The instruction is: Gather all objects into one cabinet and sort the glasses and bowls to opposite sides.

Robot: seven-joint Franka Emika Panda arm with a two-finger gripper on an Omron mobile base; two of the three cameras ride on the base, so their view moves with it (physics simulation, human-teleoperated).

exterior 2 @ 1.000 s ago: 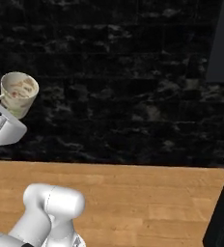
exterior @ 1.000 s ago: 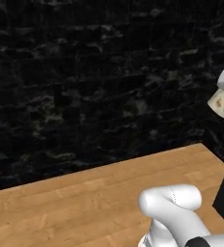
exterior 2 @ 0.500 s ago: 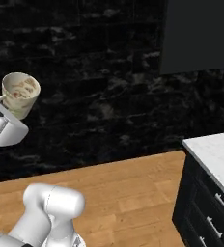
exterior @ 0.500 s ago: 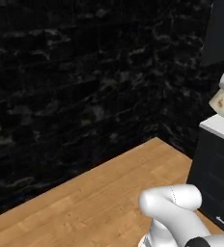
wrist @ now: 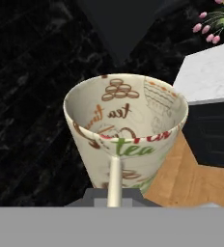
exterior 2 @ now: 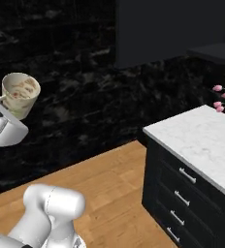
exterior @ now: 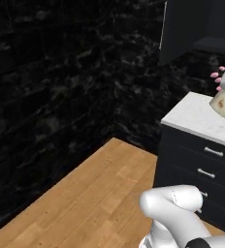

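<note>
Your gripper point(wrist: 115, 200) was shut tight on a cream mug point(wrist: 126, 130), low in the middle of the hand view. The mug's mouth faced the camera, brown and green tea lettering showing inside and out. In the right base view you had the mug point(exterior 2: 19, 94) high at the left edge, over the wood floor point(exterior 2: 109, 179); in the left base view it point(exterior: 224, 103) sat at the right edge.

Beyond it stood black drawers point(exterior 2: 182, 193) with short silver pulls under a white marble counter point(exterior 2: 201, 140), at the lower right. Pink tulips point(exterior 2: 224, 97) rose at the counter's far right. Above hung a black cabinet point(exterior 2: 172, 29), across the top of the frame. Nothing stood between mug and counter. Black marbled wall point(exterior: 51, 87) closed the room behind.
</note>
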